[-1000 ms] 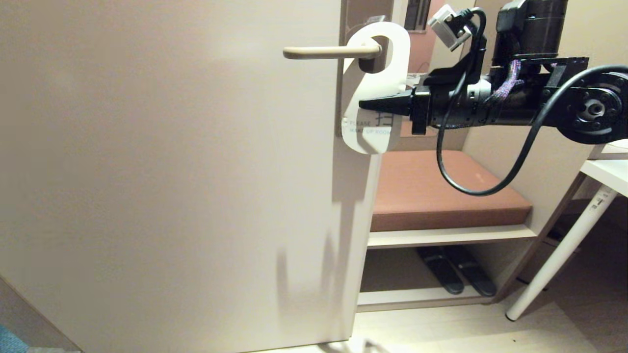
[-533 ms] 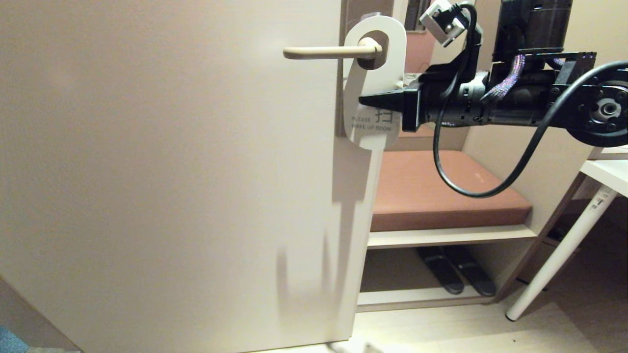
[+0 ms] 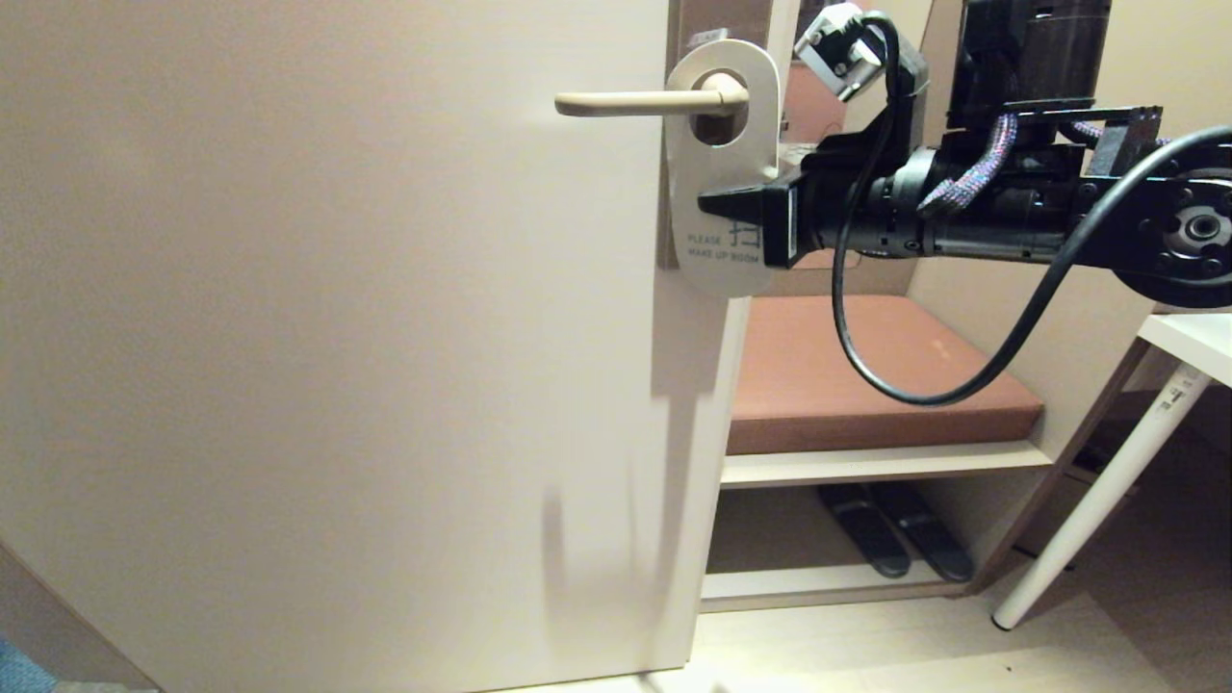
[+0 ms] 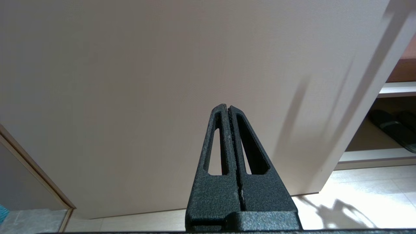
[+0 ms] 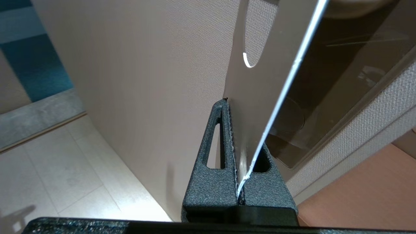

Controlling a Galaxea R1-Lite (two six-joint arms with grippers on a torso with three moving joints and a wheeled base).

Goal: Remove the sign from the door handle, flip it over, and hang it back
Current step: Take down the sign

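The sign shows its white "MAKE UP ROOM" side, and its round hole sits around the inner end of the cream door handle, against the brownish backplate. My right gripper reaches in level from the right and is shut on the sign's right edge at mid-height. In the right wrist view the card runs edge-on out of that gripper. My left gripper is shut on nothing and points at the lower part of the door.
The pale door fills the left of the head view. Right of it a brown cushioned bench sits over a shelf with dark slippers. A white table leg slants at the far right.
My right gripper has carried the sign left and slightly down toward the door. The sign now lies flatter against the backplate, with its hole slightly further left on the handle.
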